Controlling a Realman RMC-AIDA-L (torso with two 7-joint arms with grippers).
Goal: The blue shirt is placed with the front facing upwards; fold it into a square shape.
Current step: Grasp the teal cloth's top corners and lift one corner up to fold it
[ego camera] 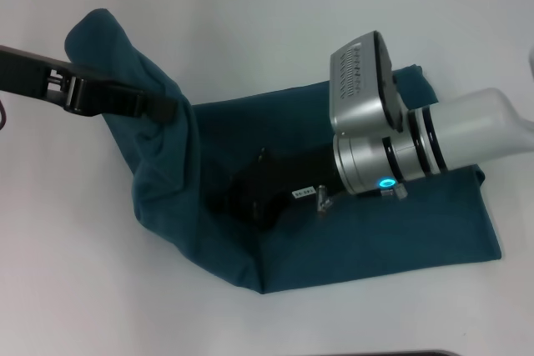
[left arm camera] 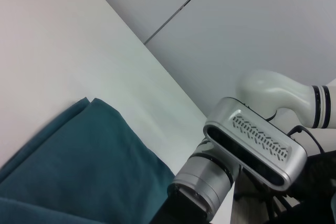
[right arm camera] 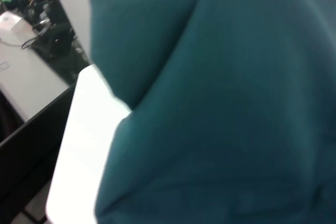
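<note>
shirt: we see the blue shirt (ego camera: 367, 231) already a long folded band on the white table (ego camera: 250, 6) | left gripper (ego camera: 163, 110): clamped on its raised left end | right gripper (ego camera: 250, 193): low on the cloth; we cannot tell its fingers | left: final crosswise fold; squaring

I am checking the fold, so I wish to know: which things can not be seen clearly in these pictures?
- Left claw tips: head view, sunk into the lifted blue shirt fold, so the grip is unclear.
- Right claw: head view, dark shape low over the cloth; fingers not distinguishable.
- Shirt lettering and collar: not visible in any view.
- Right wrist view: only cloth close up and the table edge.
- Left wrist view: its own claw is not shown.
</note>
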